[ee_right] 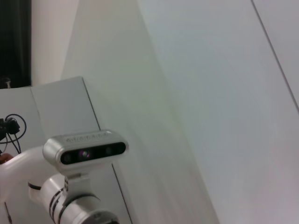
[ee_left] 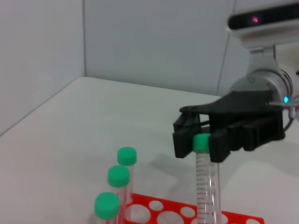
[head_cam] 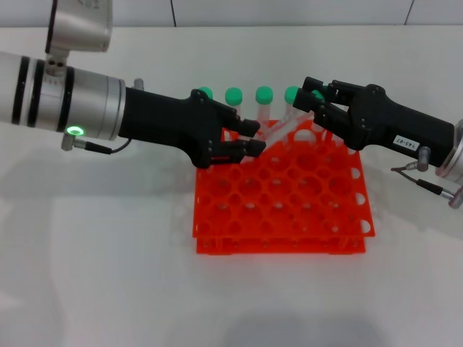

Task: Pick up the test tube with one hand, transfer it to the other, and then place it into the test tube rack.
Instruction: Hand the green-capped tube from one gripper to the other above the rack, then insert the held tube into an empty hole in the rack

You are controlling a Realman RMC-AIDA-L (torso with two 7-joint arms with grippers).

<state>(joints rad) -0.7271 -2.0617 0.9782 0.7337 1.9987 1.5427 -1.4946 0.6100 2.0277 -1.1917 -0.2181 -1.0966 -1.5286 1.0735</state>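
Observation:
The test tube (head_cam: pixel 283 126), clear with a green cap, hangs slanted above the back of the orange test tube rack (head_cam: pixel 282 195). My left gripper (head_cam: pixel 253 137), unlabelled, on the arm with the green light, is shut on its lower tapered end. My right gripper (head_cam: pixel 312 99), with the white label, is closed on its cap end. In the left wrist view the right gripper's fingers (ee_left: pixel 184 137) press both sides of the green cap (ee_left: pixel 202 141), above the rack (ee_left: pixel 159 215). The right wrist view shows neither tube nor rack.
Several more green-capped tubes (head_cam: pixel 233 95) stand upright in the rack's back row, right behind both grippers; three show in the left wrist view (ee_left: pixel 118 176). The rack's front holes hold nothing. The rack stands on a white table (head_cam: pixel 94 253).

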